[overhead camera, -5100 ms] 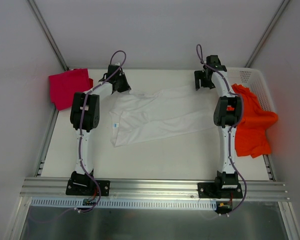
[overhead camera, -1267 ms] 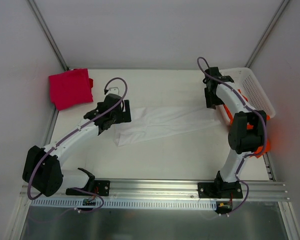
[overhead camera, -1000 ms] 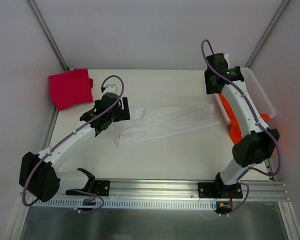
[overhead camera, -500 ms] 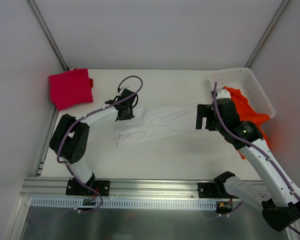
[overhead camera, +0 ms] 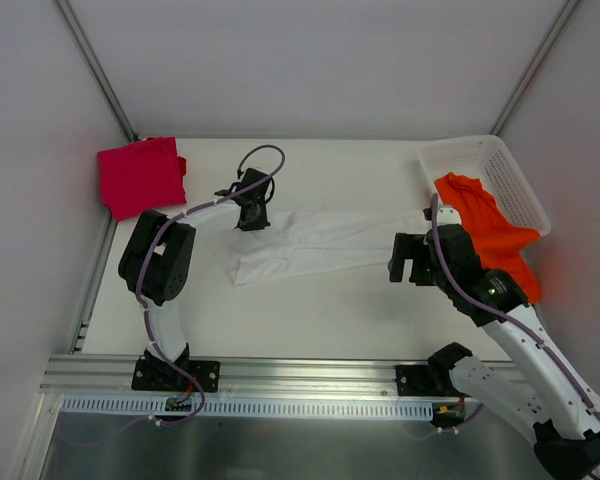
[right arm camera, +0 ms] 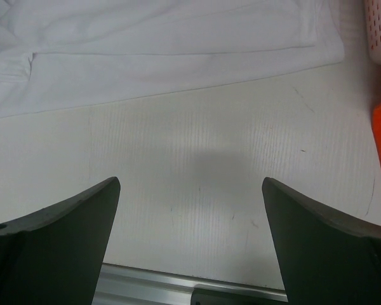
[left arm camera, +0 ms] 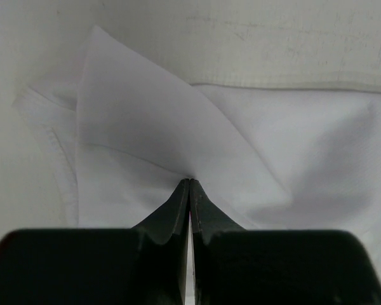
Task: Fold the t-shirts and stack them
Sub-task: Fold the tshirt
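While your left pincer [overhead camera: 252, 218] is clamped at the left end of the white cloth t-shirt [overhead camera: 320, 245], that shirt lies folded into a long narrow strip. Its long axis runs from the left pincer across to the right pincer [overhead camera: 408, 257], and its right end sits slightly farther from the arm bases than its left. You cannot tell from these views which end is the collar.

Look at the left wrist view. The black fingertips [left arm camera: 178, 203] meet with no gap and pinch a raised fold of the white cloth. A triangular flap fans out from the pinch point, with a stitched hem off to its left.

Your right pincer stands wide open and holds nothing. It hovers over the bare pale flat table [overhead camera: 310, 310], with the strip's near edge and right corner just ahead of its fingers.

Well off to the left pincer's left, and farther from the bases, sits the magenta-red cloth t-shirt [overhead camera: 140, 177], folded. Just to the right pincer's right, the bright orange cloth t-shirt [overhead camera: 485, 230] lies crumpled, partly in the white plastic lattice basket [overhead camera: 460, 143].
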You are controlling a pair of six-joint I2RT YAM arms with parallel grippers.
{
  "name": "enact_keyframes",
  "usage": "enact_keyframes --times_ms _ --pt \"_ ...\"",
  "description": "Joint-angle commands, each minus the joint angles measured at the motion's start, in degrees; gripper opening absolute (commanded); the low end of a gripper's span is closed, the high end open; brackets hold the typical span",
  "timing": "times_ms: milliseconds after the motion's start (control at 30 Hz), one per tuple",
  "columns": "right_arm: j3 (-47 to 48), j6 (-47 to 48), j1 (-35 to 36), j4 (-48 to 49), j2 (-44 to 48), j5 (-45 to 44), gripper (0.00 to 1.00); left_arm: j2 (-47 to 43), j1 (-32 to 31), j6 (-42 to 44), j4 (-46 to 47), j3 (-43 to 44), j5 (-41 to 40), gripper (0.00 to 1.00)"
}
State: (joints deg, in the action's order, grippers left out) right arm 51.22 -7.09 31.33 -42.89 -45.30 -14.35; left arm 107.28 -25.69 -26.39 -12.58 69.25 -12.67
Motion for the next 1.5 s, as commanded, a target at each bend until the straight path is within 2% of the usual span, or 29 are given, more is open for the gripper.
enact_keyframes --times_ms 0,167,333,500,600,633,700,733,767,800,833,867,900,967,1067,1100,1133,1167,1200,1233,1400,1467 --pt "-0.8 -0.6 0.3 -2.0 2.6 -1.7 0.99 2.6 3.4 3.1 -0.7 4.6 -1.3 0.0" --pt "-2.9 0.0 0.2 -4.4 5.2 -2.9 0.99 9.2 9.8 6.9 -3.9 16.5 3.2 0.0" --pt "-4.1 -0.6 0.2 -6.7 8.4 -4.4 0.99 18.9 11.5 9.3 -9.3 33.5 7.1 0.0" --pt "-3.9 -1.0 0.2 -6.9 10.8 -5.2 0.99 29.2 12.2 9.3 -11.8 46.3 9.7 0.0" --pt "-3.6 -0.6 0.2 -7.0 10.1 -5.4 0.99 35.4 12.9 10.1 -11.9 58.1 11.9 0.01" --pt "-3.7 -0.6 0.3 -6.9 9.7 -5.7 0.99 38.8 13.4 10.3 -11.9 64.8 12.2 0.02" --pt "-3.8 -0.7 0.2 -6.3 9.0 -6.3 0.99 42.3 13.9 10.2 -11.2 71.5 12.0 0.06" --pt "-4.1 -0.9 0.2 -6.1 8.8 -6.4 0.99 45.8 14.4 10.7 -10.5 78.3 11.8 0.14" --pt "-4.4 -0.9 0.2 -5.4 8.5 -6.5 1.0 46.8 14.8 10.7 -8.4 80.7 11.4 0.25" --pt "-4.6 -1.0 0.2 -4.8 8.2 -6.4 0.99 47.1 15.1 10.4 -6.6 81.6 10.9 0.41" --pt "-5.2 -1.1 0.3 -4.3 7.9 -6.4 0.99 45.9 16.1 8.7 -5.0 80.9 11.1 0.8" --pt "-5.5 -1.3 0.2 -3.2 7.6 -6.4 0.99 44.5 16.6 7.4 -3.7 79.7 12.5 0.94" --pt "-5.9 -1.7 0.2 -2.3 6.5 -5.7 0.99 42.6 17.2 5.8 -1.4 76.3 15.2 0.99" --pt "-6.4 -2.1 0.3 0.9 4.9 -3.9 0.99 35.6 17.6 3.2 0.2 72.8 20.0 0.99" --pt "-5.6 -3.4 0.3 4.2 1.1 -1.0 0.99 23.4 16.1 2.5 0.5 64.7 21.3 0.99" --pt "-5.4 -3.6 0.4 4.9 0.4 -0.3 1.0 19.7 15.6 2.4 0.6 58.5 21.0 0.99" --pt "-5.3 -3.8 0.7 5.4 -0.5 -0.2 0.99 12.8 15.1 2.3 0.6 54.9 20.9 0.99" --pt "-5.3 -4.2 0.9 6.1 -0.7 -0.2 0.99 9.6 13.9 2.0 0.5 51.4 20.8 0.99" --pt "-5.3 -4.3 1.2 6.5 -0.7 -0.4 0.99 6.3 13.5 1.5 0.5 43.5 20.4 0.99" --pt "-5.5 -4.5 1.4 6.7 -0.3 -0.6 0.99 0.6 13.0 0.5 0.5 39.2 20.2 0.99" --pt "-6.8 -5.7 2.1 6.0 1.6 -0.3 0.99 -11.5 9.3 -2.9 0.4 14.0 17.6 0.99" --pt "-7.1 -6.0 2.2 4.6 3.3 -0.9 0.99 -13.0 8.3 -4.5 0.5 8.2 17.3 0.99"
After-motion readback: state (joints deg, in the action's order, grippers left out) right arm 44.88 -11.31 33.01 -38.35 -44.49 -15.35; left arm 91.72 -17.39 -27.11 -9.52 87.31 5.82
